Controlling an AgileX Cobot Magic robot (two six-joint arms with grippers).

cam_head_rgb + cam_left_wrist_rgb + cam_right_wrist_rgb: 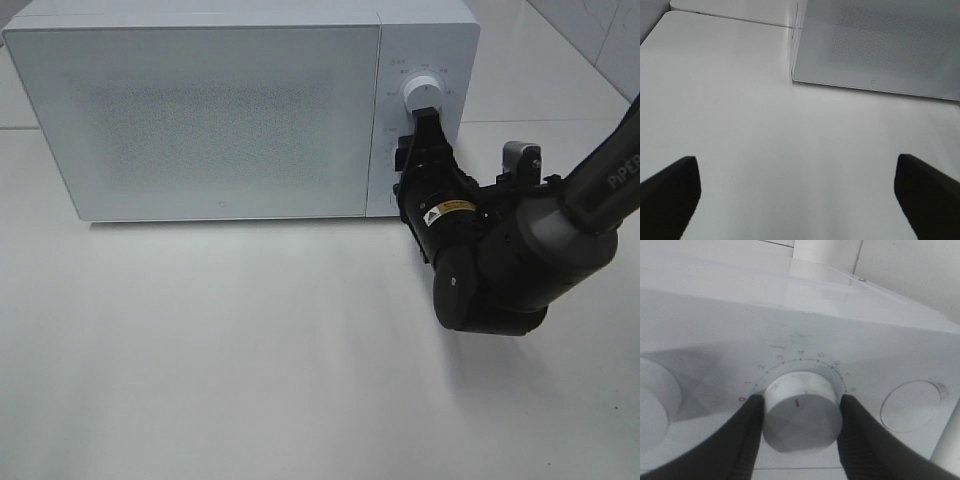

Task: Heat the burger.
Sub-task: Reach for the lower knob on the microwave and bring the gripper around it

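At microwave (250, 15) control panel: right fingers (747, 432) clamp white dial (801, 412) on both sides. Left fingers (670, 195) spread wide, empty, above desk (790, 130) before microwave. Door (200, 115) shut; burger position cannot be told.

The microwave (200, 120) has a smooth white casing and a finely dotted door pane (215, 115). The knob (801, 412) looks like white plastic, round and satin. The fingers (747, 440) are matt black and finely ribbed. The surface (250, 350) is smooth and faintly glossy.
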